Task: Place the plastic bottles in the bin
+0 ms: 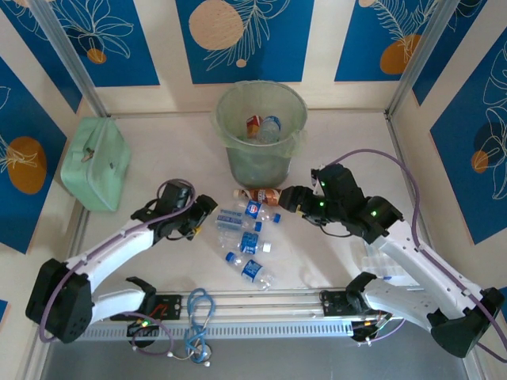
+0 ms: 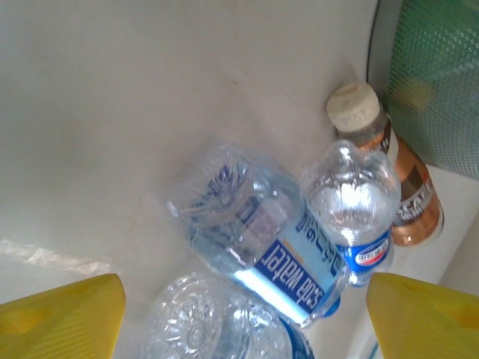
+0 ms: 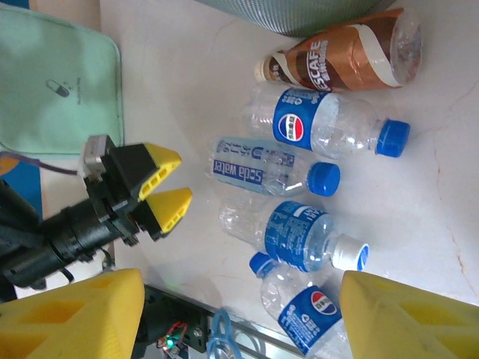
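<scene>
**Five bottles down by the bin, both grippers spread**

We see the plastic bottles (image 1: 249,241) lying flat on the table (image 1: 158,142) just off the near side of the bin (image 1: 255,165); a couple more lie inside it. Closest to the bin, almost at its wall, is the brown-sleeved bottle (image 3: 337,56). Going out from the bin, roughly side by side, come a Pepsi bottle (image 3: 322,123), the soda water bottle (image 3: 262,170), a white-capped bottle (image 3: 292,232) and, farthest out, a 2nd Pepsi bottle (image 3: 310,310).

The left gripper (image 3: 183,179) sits off the bin's near-left side, fingers parted w/ nothing between them, just beside the base end of the soda water bottle but apart from it. The right gripper (image 3: 239,318) hangs off the bin's near-right side, fingers wide and empty, looking over the row. A mint-green case (image 1: 97,162) lies well to the bin's left, clear of the bottles.

Our read on handling: these look empty, so v. light. Walls are thin and will prob. dent under a hard squeeze. Round and slick, they may roll or squirt out of the pads. Best hold, we think, is across the labelled mid-body, fingers square to the long axis; the neck and cap end is stiffer but narrow. Several bottles lie close together near the bin, so there is little room for a finger between them. The soda water bottle's exposed base end looks the easier way in.
</scene>
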You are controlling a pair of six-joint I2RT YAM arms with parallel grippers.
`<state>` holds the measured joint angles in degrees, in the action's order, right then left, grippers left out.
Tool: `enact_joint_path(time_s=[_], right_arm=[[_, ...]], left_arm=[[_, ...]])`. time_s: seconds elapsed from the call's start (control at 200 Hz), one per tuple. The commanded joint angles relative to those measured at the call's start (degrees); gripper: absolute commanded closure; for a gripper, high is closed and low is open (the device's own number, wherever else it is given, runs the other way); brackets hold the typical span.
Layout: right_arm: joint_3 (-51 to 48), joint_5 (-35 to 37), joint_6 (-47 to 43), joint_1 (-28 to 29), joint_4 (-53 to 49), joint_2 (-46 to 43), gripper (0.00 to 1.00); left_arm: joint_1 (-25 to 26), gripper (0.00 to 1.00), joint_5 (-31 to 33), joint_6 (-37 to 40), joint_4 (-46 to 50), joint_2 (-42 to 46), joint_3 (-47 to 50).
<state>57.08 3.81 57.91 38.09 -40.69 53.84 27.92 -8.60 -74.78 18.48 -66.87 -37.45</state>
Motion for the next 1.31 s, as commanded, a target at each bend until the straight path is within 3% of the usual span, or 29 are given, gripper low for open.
enact_joint_path(time_s=[0.0,0.555,0.855,1.301], right_arm=[[-0.48,2.38,1.77,1.15,0.97,-1.29,0.30],[-0.98,3.39,2.56,1.73,1.23,-0.32,0.30],[-1.51,3.66,2.76,1.37,1.14,-0.23,0.30],[-0.83,3.92,1.99,0.43,-0.18,-0.06,0.34]], left_arm=[[-0.08,0.17,3.29,-1.68,4.63,-3.75,-5.25],[2.70,0.13,4.49,-6.45,12.23,-17.61,-15.26],[4.22,0.12,3.33,-9.90,10.73,-22.42,-16.24],[4.23,0.24,1.13,-10.82,7.15,-27.75,-19.02]])
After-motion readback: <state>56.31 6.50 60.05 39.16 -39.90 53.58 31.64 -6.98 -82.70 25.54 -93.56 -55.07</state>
